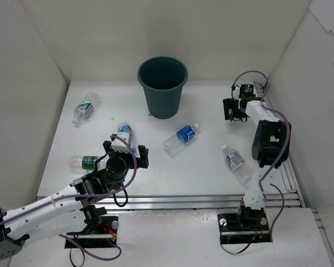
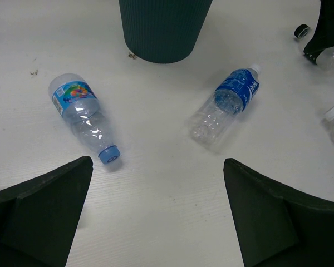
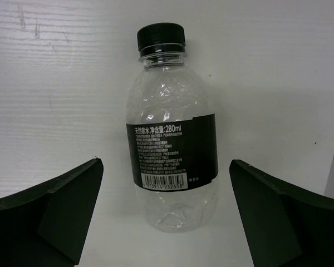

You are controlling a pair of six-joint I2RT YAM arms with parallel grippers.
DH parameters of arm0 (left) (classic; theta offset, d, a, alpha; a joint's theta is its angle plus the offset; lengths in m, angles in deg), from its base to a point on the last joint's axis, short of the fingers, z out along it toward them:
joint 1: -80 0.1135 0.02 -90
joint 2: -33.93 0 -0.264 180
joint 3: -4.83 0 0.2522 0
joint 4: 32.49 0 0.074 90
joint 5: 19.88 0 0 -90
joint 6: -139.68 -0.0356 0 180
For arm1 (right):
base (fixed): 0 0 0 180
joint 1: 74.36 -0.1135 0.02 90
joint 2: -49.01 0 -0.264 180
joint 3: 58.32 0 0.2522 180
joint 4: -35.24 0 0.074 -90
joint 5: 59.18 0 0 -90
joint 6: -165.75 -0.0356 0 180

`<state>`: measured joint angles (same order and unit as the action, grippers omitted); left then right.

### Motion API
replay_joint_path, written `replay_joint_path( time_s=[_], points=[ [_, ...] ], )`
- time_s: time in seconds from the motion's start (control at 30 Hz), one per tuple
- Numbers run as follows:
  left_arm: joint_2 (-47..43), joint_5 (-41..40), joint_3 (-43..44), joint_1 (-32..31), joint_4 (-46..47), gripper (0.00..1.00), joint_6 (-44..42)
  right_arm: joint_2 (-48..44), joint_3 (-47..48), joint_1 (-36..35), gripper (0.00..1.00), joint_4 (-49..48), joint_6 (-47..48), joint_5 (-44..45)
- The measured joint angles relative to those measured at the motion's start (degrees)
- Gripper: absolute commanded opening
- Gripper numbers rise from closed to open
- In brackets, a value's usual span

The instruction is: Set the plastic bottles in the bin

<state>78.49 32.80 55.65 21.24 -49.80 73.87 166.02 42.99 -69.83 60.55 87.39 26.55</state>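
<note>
The dark teal bin stands at the back centre; its base shows in the left wrist view. Several clear bottles lie flat on the table: one far left, a green-banded one, a blue-capped one, a blue-labelled one, and one at the right. My left gripper is open and empty, held high above the table. My right gripper is open, its jaws either side of a black-labelled, black-capped bottle, not touching it.
White walls close in the table on the left, back and right. A metal rail runs along the right edge beside the right arm. Small brown specks lie next to the bin's base.
</note>
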Motion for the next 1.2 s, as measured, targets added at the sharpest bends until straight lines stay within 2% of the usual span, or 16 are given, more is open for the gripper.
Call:
replay_joint_path(
  time_s=[0.03, 0.13, 0.3, 0.43, 0.53, 0.7, 0.8, 1.03, 1.2],
  points=[
    [0.0, 0.0, 0.0, 0.0, 0.0, 1.00, 0.0, 0.6, 0.8, 0.0, 0.93, 0.4, 0.0, 0.3],
    [0.0, 0.0, 0.0, 0.0, 0.0, 1.00, 0.0, 1.9, 2.3, 0.0, 0.78, 1.5, 0.1, 1.1],
    [-0.2, 0.0, 0.0, 0.0, 0.0, 1.00, 0.0, 3.6, 3.9, 0.0, 0.71, 4.5, 0.0, 1.7],
    [-0.6, 0.0, 0.0, 0.0, 0.0, 1.00, 0.0, 4.1, 4.7, 0.0, 0.43, 6.0, 0.0, 2.1],
    [-1.1, 0.0, 0.0, 0.0, 0.0, 1.00, 0.0, 4.1, 5.3, 0.0, 0.33, 6.9, -0.9, 2.4],
    [-1.3, 0.0, 0.0, 0.0, 0.0, 1.00, 0.0, 2.3, 7.1, -1.0, 0.30, 8.1, -3.2, 2.9],
    [-1.4, 0.0, 0.0, 0.0, 0.0, 1.00, 0.0, -1.4, 9.7, -4.0, 0.30, 9.3, -5.0, 3.5],
    [-2.1, -0.2, 0.0, 0.0, 0.0, 1.00, 0.0, -10.3, 25.7, -18.6, 0.32, 8.9, -8.1, 1.0],
    [-2.4, -0.5, -0.1, 0.0, 0.0, 1.00, 0.0, -10.6, 37.9, -27.1, 0.34, 8.5, -9.4, -0.5]
  ],
)
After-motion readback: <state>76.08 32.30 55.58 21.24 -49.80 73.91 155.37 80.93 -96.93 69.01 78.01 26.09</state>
